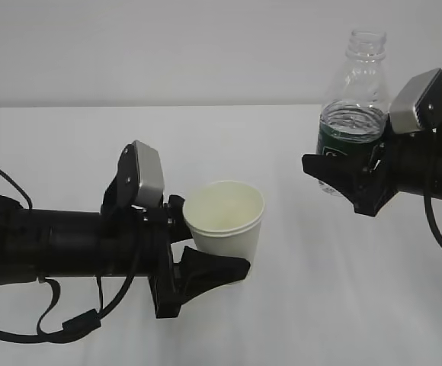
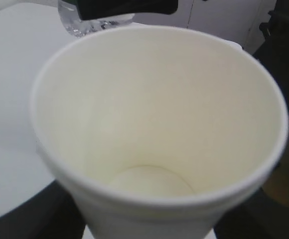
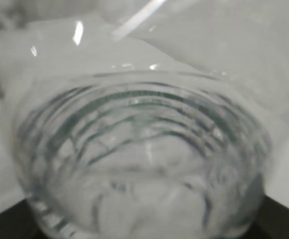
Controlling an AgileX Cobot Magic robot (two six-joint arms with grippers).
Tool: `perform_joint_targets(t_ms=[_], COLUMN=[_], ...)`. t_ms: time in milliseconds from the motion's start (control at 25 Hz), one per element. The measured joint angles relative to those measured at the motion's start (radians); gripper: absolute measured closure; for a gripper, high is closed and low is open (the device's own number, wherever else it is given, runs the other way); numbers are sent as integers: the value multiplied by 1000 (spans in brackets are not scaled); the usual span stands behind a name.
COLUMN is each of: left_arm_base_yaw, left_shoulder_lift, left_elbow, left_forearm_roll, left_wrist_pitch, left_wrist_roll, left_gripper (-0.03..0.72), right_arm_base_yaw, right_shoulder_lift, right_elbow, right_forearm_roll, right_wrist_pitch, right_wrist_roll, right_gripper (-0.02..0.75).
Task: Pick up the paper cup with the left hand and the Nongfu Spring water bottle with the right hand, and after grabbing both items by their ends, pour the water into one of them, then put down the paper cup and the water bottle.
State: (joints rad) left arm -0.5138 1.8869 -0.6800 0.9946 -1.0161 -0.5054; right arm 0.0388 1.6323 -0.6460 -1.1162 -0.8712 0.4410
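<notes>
- My left hand (image 1: pixel 198 255) grips the paper cup (image 1: pixel 224 217), upright above the table (image 1: pixel 68 137)
- My right hand (image 1: pixel 341 177) clamps the Nongfu Spring water bottle (image 1: pixel 353 107), upright, raised higher, well apart from the cup

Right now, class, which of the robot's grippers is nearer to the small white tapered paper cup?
The left gripper: its jaws grip the small white tapered paper cup. The right gripper is off to the cup's right and higher, holding the clear ribbed plastic bottle.
</notes>
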Motion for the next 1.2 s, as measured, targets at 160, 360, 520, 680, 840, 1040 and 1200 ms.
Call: perform_joint_targets(t_ms=[160,360,520,680,840,1040,1200], left_arm_base_yaw=[-5,-5,-5,-5,-5,-5,-5], left_shoulder_lift=[0,0,0,0,0,0,0], left_elbow=[0,0,0,0,0,0,0], left_forearm_roll=[2,2,2,2,2,2,2], left_wrist_pitch=[10,12,13,13,13,13,13], left_wrist_roll=[5,29,49,64,66,66,66], left_gripper=[196,196,196,196,196,196,196], right_arm_base_yaw=[36,75,75,75,75,81,125], right_shoulder_lift=[-19,-32,-38,-62,-85,-98,-102], right_elbow=[-15,-42,-57,-63,-72,-72,-88], right_forearm_roll=[-52,-112,-147,-178,-211,-242,-292], right_wrist_pitch=[67,137,161,185,206,234,296], right_wrist_roll=[0,6,24,30,30,30,32], right_gripper=[246,246,246,246,246,246,246])
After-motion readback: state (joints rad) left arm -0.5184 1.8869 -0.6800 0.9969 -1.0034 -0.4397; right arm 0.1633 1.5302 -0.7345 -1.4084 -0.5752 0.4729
